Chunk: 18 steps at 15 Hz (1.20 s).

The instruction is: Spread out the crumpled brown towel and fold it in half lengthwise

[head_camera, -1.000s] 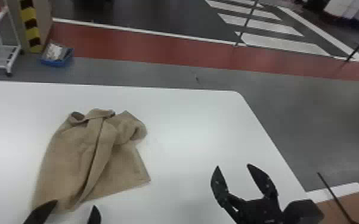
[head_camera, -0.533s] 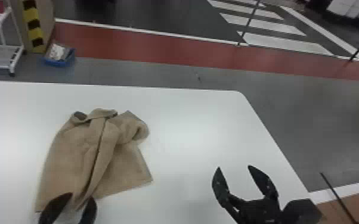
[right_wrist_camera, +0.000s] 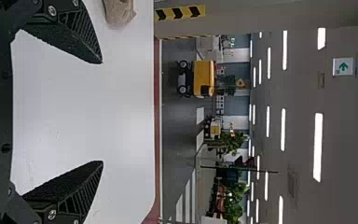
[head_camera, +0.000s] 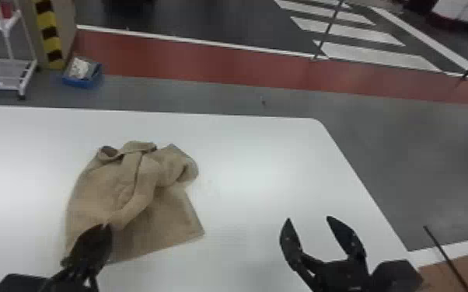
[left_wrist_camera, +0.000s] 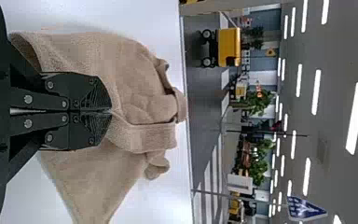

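Towel [head_camera: 101,190] pinched by left gripper [head_camera: 106,226]

The brown towel was seen crumpled on the white table [head_camera: 252,155], with a fold caught between the closed fingertips of the left gripper. Its far part was bunched, while a near corner was spread out. The right gripper [head_camera: 308,218] was held wide open over the table, well apart from the towel.

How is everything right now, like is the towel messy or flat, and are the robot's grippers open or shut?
Brown towel: messy, crumpled and partly folded over itself, not spread out
Left gripper: shut, pinching the towel
Right gripper: open, holding nothing
Blue bin: open-topped, with something whitish inside
Ceiling lights: on
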### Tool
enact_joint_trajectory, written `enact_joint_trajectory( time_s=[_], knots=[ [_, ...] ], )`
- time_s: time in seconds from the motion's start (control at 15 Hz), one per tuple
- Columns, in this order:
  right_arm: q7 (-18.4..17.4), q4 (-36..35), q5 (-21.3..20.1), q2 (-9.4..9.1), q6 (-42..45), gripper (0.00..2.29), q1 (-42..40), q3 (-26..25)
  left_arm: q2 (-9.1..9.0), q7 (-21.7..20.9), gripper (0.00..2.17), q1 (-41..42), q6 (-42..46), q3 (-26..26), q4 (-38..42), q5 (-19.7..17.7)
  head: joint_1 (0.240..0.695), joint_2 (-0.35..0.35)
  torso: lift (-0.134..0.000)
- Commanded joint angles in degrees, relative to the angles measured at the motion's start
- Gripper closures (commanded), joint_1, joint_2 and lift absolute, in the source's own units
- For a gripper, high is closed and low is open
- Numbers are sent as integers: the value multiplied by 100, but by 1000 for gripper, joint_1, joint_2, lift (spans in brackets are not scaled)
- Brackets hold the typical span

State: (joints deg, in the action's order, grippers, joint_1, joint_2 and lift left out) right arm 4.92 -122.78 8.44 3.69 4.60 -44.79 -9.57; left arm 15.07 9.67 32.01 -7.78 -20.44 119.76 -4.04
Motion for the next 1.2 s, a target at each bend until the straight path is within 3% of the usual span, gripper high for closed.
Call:
enact_joint_trajectory(
  time_s=[0.0,0.27,0.4,0.53,0.73,0.93,1.0,1.13],
  knots=[
    [26,17,-26,0,1,117,32,51,14,-62,1831,148,-27,-21,522,26,695,-309,-123],
    [88,26,-79,0,19,117,76,113,102,-62,1831,288,-220,84,1269,96,695,-314,-123],
    [176,53,-79,0,54,117,76,104,102,17,1831,394,-255,418,1436,-141,695,-307,-123],
    [176,79,-79,0,71,117,93,104,102,122,1831,499,-677,629,1436,-431,695,-264,-123],
    [176,105,-79,-26,106,117,102,131,102,114,1831,561,-1749,559,1287,-422,695,-229,-123],
    [176,158,-149,-26,106,117,181,139,84,122,1831,569,-1784,515,1067,-414,695,-234,-123],
    [193,184,-395,-9,106,117,287,148,84,122,1831,587,-1784,506,1076,-405,695,-236,-123],
    [571,228,-1406,62,-105,117,603,350,93,122,1831,640,-1767,497,1120,-405,695,-228,-123]
  ],
)
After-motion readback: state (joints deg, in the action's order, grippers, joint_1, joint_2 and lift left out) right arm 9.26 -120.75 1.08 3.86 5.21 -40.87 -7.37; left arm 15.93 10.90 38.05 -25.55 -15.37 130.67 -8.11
